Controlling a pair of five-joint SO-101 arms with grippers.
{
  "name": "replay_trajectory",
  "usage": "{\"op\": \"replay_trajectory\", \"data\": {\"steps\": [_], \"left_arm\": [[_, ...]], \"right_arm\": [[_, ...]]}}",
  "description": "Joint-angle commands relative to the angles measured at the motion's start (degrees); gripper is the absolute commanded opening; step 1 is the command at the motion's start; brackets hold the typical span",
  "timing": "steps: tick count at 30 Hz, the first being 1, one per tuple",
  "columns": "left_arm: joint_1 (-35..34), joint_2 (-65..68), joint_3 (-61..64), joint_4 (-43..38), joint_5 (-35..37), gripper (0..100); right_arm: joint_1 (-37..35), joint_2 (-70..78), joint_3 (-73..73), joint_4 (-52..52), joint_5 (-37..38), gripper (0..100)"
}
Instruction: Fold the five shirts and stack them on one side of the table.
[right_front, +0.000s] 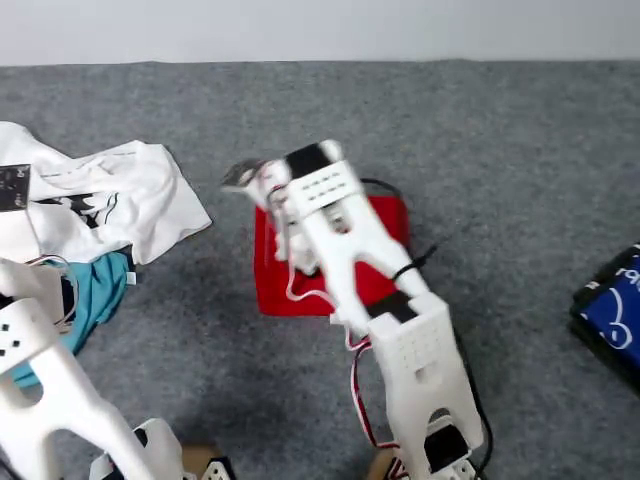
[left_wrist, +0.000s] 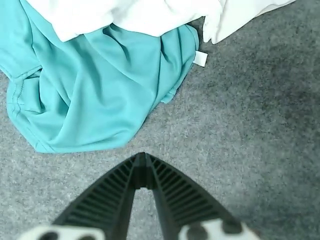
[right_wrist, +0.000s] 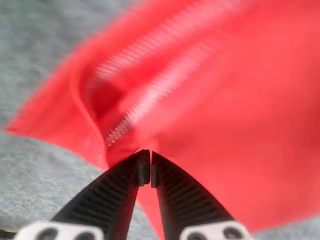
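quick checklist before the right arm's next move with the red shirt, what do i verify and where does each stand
1. Grip: right gripper is shut on the edge of the red shirt: ok.
2. Other arm free: left gripper is shut on nothing, over the teal shirt: ok.
3. Red fold lying square: cannot tell, the arm covers much of it.
4. The teal shirt folded: crumpled, not ok.
5. The white shirt folded: crumpled, overlapping the teal one, not ok.
6. All five shirts located: cannot tell; a dark blue item lies at the table's edge.
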Motion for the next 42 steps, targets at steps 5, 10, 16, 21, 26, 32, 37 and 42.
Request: {"op": "replay_trajectory", "data": {"steps": [5, 10, 16, 21, 26, 32, 37, 42], "left_arm": [[-0.35, -1.58, -0.31, 0.44, -0.35, 0], [-0.35, -1.58, -0.31, 0.53, -0.26, 0], [-0.35, -1.58, -0.31, 0.53, -0.26, 0], [-0.35, -1.58, -0.31, 0.53, -0.18, 0], [-0.35, -1.58, -0.31, 0.53, -0.18, 0], [-0.44, -1.67, -0.4, 0.53, -0.53, 0], [-0.44, -1.67, -0.4, 1.05, -0.62, 0], [-0.44, -1.67, -0.4, 1.23, -0.53, 0]], "right_arm": [[-10.95, -5.76, -0.53, 2.07, 0.09, 0.9], [-12.26, -11.56, -0.44, 2.15, 0.09, 0.9], [-5.93, -11.56, -0.26, 1.54, 0.44, 0.9], [-1.54, -2.33, -0.35, -1.01, 0.09, 0.9], [-5.85, 1.63, -0.53, -0.22, -2.55, 0.9], [-6.02, -1.98, -5.71, 1.8, -5.45, 0.9], [0.31, -9.63, -6.59, 2.33, -9.14, 0.9], [6.99, -15.34, 1.93, 2.33, -12.92, 0.9]]}}
